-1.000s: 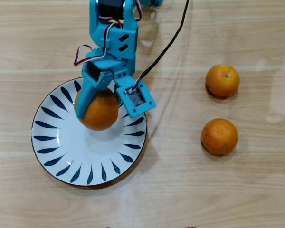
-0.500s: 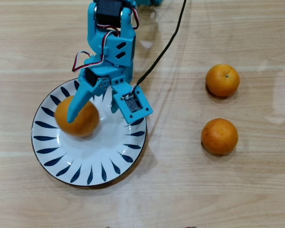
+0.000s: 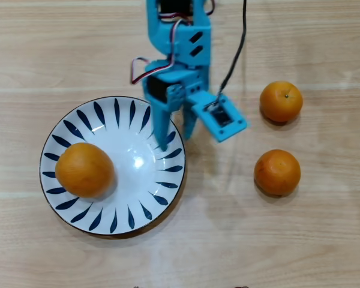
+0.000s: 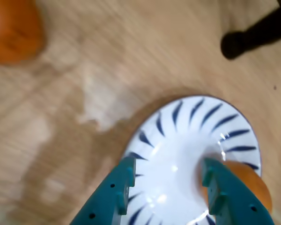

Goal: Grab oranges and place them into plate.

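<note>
One orange [image 3: 84, 170] lies in the plate [image 3: 132, 117]. Two oranges [image 3: 281, 101] [image 3: 277, 172] wait on the bench [image 3: 300, 240]. The fingers [image 3: 162, 129] stand apart, empty.

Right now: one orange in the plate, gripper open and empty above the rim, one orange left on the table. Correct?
Not quite. Two oranges are left on the table, not one: the overhead view shows one above the other, right of the plate. The rest holds: one orange in the plate, gripper open and empty.
</note>
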